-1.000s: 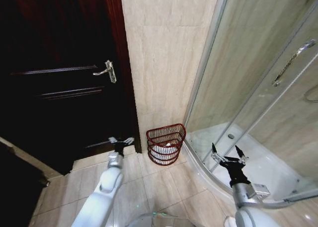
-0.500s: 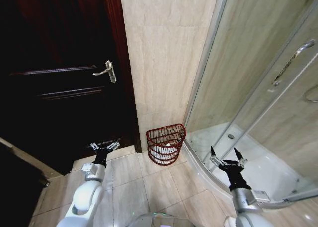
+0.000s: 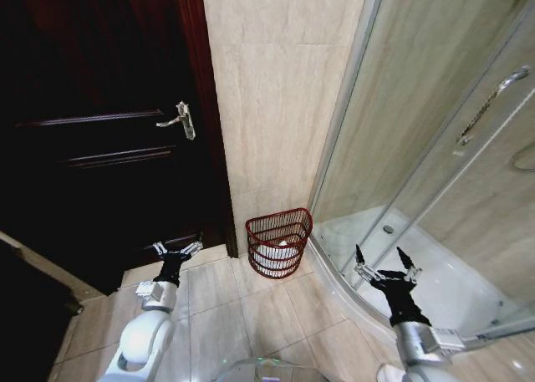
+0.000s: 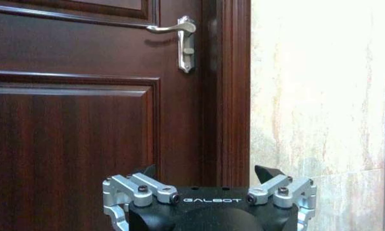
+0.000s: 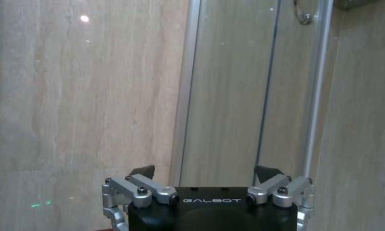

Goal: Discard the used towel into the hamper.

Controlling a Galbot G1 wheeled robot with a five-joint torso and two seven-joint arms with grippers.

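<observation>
The hamper (image 3: 278,241), a small dark red wire basket, stands on the floor against the tiled wall between the door and the shower. A white towel (image 3: 281,251) lies inside it, showing through the wires. My left gripper (image 3: 176,249) hovers low in front of the door, to the left of the hamper and apart from it, open and holding nothing. In the left wrist view that gripper (image 4: 208,173) faces the door. My right gripper (image 3: 381,262) is on the hamper's right by the shower's curved edge, open and holding nothing. In the right wrist view it (image 5: 205,172) faces the shower glass.
A dark wooden door (image 3: 100,131) with a silver handle (image 3: 184,119) is on the left. A glass shower enclosure (image 3: 435,148) with a white tray (image 3: 435,282) is on the right. Beige floor tiles (image 3: 251,315) lie between my arms.
My left arm has drawn back and to the left, away from the hamper, over the last second. The right gripper has hardly moved. The hamper stays put.
</observation>
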